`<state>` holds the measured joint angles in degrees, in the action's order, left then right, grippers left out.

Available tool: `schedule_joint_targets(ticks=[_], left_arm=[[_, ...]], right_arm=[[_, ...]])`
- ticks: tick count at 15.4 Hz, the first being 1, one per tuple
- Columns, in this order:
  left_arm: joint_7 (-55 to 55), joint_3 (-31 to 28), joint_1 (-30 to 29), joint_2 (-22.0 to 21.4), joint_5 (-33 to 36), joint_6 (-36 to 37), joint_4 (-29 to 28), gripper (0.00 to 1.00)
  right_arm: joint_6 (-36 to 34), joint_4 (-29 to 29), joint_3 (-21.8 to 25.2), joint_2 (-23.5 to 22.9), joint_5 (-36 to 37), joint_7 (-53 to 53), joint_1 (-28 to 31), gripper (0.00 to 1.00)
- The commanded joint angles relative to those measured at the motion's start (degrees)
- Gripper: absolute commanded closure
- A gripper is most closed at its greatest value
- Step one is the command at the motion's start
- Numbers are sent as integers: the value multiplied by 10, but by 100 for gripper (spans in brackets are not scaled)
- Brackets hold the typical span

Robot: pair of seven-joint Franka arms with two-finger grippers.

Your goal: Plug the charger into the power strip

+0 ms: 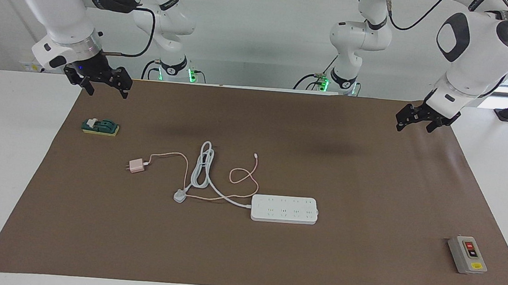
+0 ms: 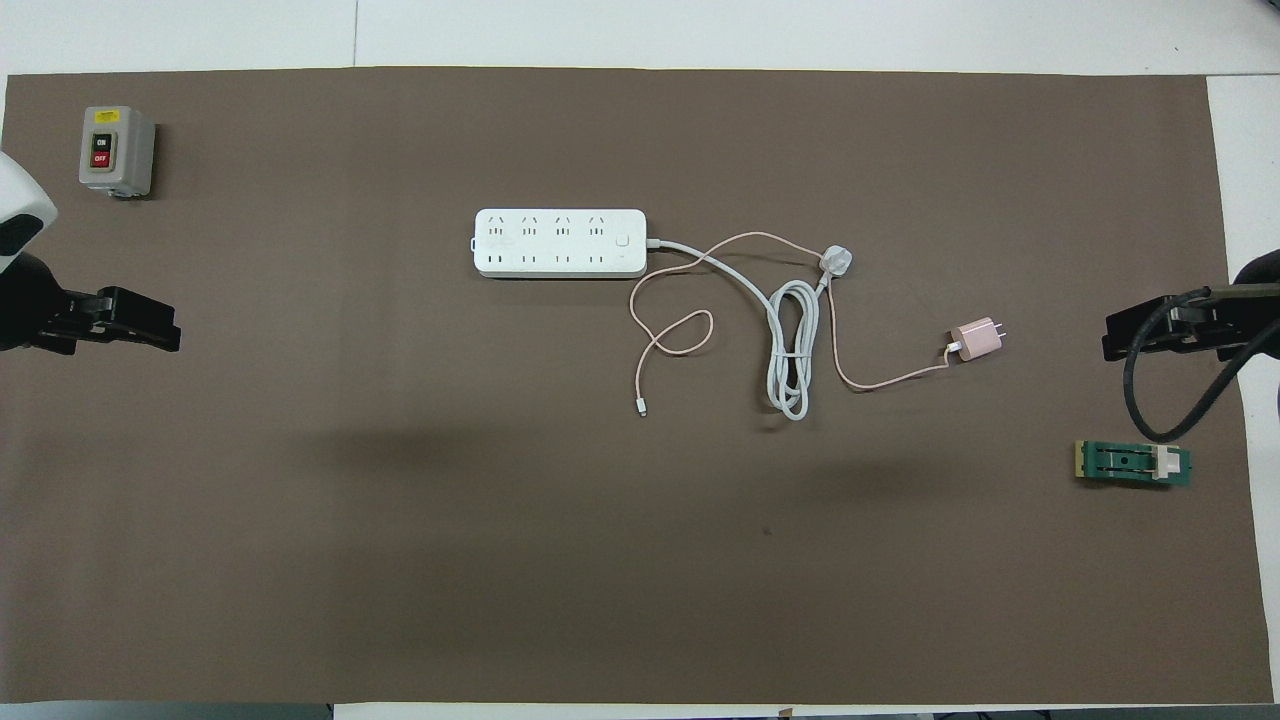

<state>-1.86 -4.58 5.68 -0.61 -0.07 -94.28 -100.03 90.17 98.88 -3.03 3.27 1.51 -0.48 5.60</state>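
Observation:
The power strip lies flat near the middle of the brown mat, sockets up, all of them empty. Its thick white cord is coiled beside it and ends in a grey-white plug. The pink charger lies on the mat toward the right arm's end, nearer to the robots than the strip. Its prongs point away from the strip and its thin pink cable loops toward it. My right gripper is open, raised over the mat's edge at its own end. My left gripper is open, raised over the opposite edge.
A grey box with red and black buttons stands farther from the robots at the left arm's end. A small green and yellow part lies near the right gripper. The brown mat covers the white table.

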Motion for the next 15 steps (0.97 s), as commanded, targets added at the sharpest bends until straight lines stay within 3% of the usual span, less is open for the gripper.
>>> schedule_joint_targets(ticks=[1,11,15], left_arm=[[-8,6,-10,-4,-6,-2,3,0],[-8,6,-10,-4,-6,-2,3,0],[-8,6,-10,-4,-6,-2,3,0]], right_arm=[[-9,3,-4,8,4,7,5,0],[-3,8,-3,10,3,7,13,0],[23,10,-3,9,2,99,15,0]])
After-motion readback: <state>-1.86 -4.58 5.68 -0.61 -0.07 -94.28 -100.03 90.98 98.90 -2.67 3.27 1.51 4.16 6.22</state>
